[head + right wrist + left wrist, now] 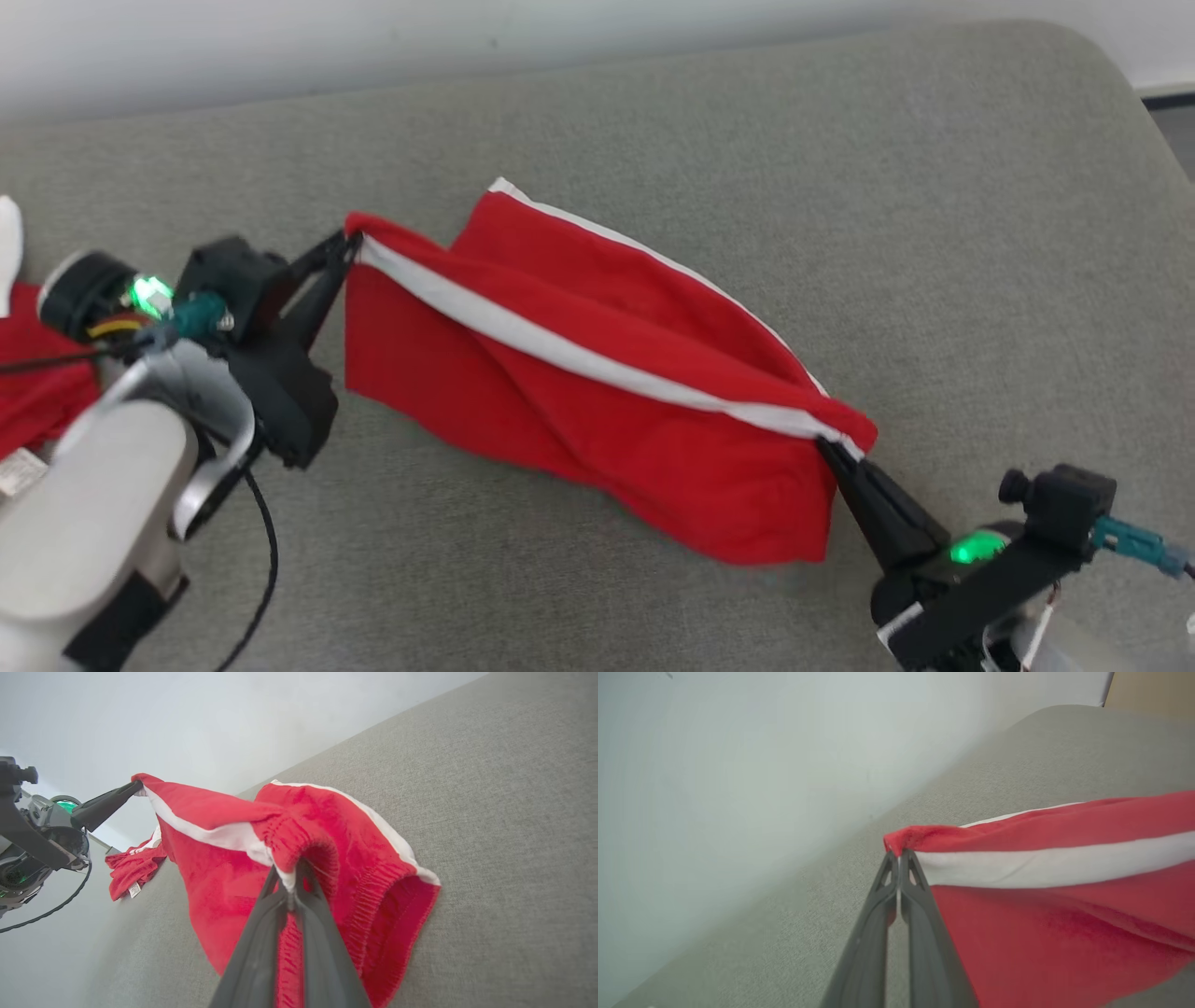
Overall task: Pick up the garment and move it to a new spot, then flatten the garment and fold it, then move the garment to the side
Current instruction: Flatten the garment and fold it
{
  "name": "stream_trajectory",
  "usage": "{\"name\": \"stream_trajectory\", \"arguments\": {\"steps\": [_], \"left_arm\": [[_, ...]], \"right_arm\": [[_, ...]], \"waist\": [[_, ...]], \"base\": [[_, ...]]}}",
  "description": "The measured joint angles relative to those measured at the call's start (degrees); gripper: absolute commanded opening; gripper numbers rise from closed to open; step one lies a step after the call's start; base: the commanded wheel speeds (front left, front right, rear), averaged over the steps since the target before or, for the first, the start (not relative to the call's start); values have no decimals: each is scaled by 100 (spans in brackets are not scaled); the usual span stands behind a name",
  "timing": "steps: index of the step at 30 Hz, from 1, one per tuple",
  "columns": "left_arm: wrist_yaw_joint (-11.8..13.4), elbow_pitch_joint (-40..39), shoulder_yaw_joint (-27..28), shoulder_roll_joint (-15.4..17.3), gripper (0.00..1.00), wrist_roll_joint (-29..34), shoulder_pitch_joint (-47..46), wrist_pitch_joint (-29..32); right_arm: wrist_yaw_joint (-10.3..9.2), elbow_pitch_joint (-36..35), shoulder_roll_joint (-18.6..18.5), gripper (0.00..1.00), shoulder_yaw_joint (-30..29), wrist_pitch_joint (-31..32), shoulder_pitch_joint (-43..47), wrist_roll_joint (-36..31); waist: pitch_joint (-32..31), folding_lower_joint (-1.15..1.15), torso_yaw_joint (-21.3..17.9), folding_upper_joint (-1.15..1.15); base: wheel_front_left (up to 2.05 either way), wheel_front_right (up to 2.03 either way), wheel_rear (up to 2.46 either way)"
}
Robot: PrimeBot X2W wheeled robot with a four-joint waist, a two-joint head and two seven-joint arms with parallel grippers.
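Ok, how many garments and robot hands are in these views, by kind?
Garments: 2 (shorts, red pile)
Hands: 2 (left hand, right hand), both shut on the shorts
Total: 4

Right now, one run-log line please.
left gripper: shut on red white-striped fabric shorts, stripe end | right gripper: shut on elastic waistband | shorts: stretched between both, partly resting on grey fabric cushion

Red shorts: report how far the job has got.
Done: the grasp. The left claw is shut on one end of the red shorts and the right claw on the waistband, stretching the white stripe taut over the grey cushion. In hand: carrying or spreading them. Left: they are not laid flat yet, so flattening, folding and moving aside remain.
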Motion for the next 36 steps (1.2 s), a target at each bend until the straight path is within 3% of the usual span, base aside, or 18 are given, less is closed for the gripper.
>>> {"name": "stream_trajectory", "arguments": {"steps": [4, 17, 18, 19, 20, 21, 30, 36], "left_arm": [[-29, 472, -259, -5, 0, -59, -652, 120], [-44, 2036, -1913, -234, 0, -468, -2235, -75], [-44, 2169, -1989, -247, 0, -493, -2281, -85], [-44, 2304, -2070, -259, 0, -513, -2311, -133], [-44, 2413, -2139, -278, 35, -533, -2329, -212], [-44, 2513, -2186, -320, 100, -572, -2347, -298], [-44, 3067, -2309, -489, 100, -1069, -2337, -1048], [-44, 3208, -2274, -446, 100, -1421, -2103, -1408]], "right_arm": [[0, 257, 280, 0, -164, -13, -339, -130], [0, 809, 950, 0, -443, -26, -837, -651], [0, 848, 973, 29, -419, -26, -862, -675], [0, 878, 995, 93, -393, -26, -882, -682], [0, 900, 1007, 100, -361, -26, -900, -701], [0, 913, 1006, 100, -333, -26, -913, -736], [0, 723, 814, 100, -760, -27, -488, -1169], [0, 308, 936, 100, -1536, -26, 129, -1756]], "waist": [[245, 0, -198, 0], [914, 0, -741, 1], [934, 0, -769, 1], [948, 0, -795, 1], [953, 0, -818, 1], [946, 0, -832, 1], [618, -1, -803, 0], [239, -2, -735, -1]], "base": [[0, 0, 0], [0, 0, 0], [0, 0, 0], [0, 0, 0], [0, 0, 0], [0, 0, 0], [0, 0, 0], [0, 0, 0]]}}
